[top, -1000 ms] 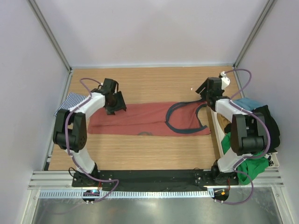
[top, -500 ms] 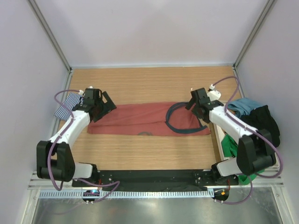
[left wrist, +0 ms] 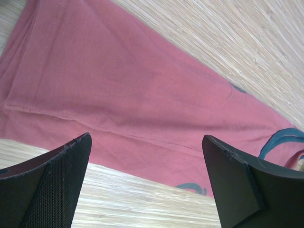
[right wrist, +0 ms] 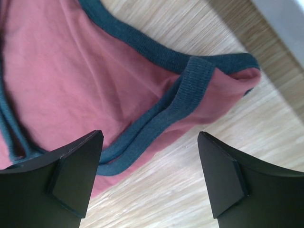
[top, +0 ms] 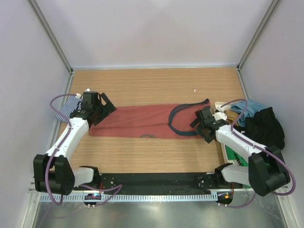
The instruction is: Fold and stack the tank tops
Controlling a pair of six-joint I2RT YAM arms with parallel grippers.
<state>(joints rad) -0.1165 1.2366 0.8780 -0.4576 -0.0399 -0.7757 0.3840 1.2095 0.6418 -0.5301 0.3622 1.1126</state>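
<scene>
- Both arms are bolted to a black base plate [top: 152, 179] at the near edge of the wooden counter [top: 152, 154].
- The right gripper [top: 203, 125] is low over the right end of the rust-red tank top [top: 137, 121]. It is released. In the right wrist view its fingers [right wrist: 71, 175] stand wide apart with nothing clamped between them.
- Under the right gripper lies a dark grey-blue strap [right wrist: 190, 78], doubled over on itself at the corner of the cloth. The trim runs from there in a curve along the edge of the red fabric.
- The rust-red tank top lies flat on the counter as one long band. It runs left to right across the middle, between the two grippers. Its strap loops are at the right end and its hem is at the left end.
- The left gripper [top: 100, 108] hangs over the left end of that band. It is released and holds nothing. In the left wrist view, smooth red cloth and a stitched seam fill the gap between its fingers [left wrist: 52, 183].
- The striped tank top [top: 66, 106] sits at the left edge of the counter, just beside the left gripper and partly hidden by the arm and its cable.
- A pile of other clothes [top: 266, 128] in black, green and teal is heaped at the right edge of the counter, behind the right arm.
- A small white speck [top: 195, 90] lies on the bare wood farther back.
</scene>
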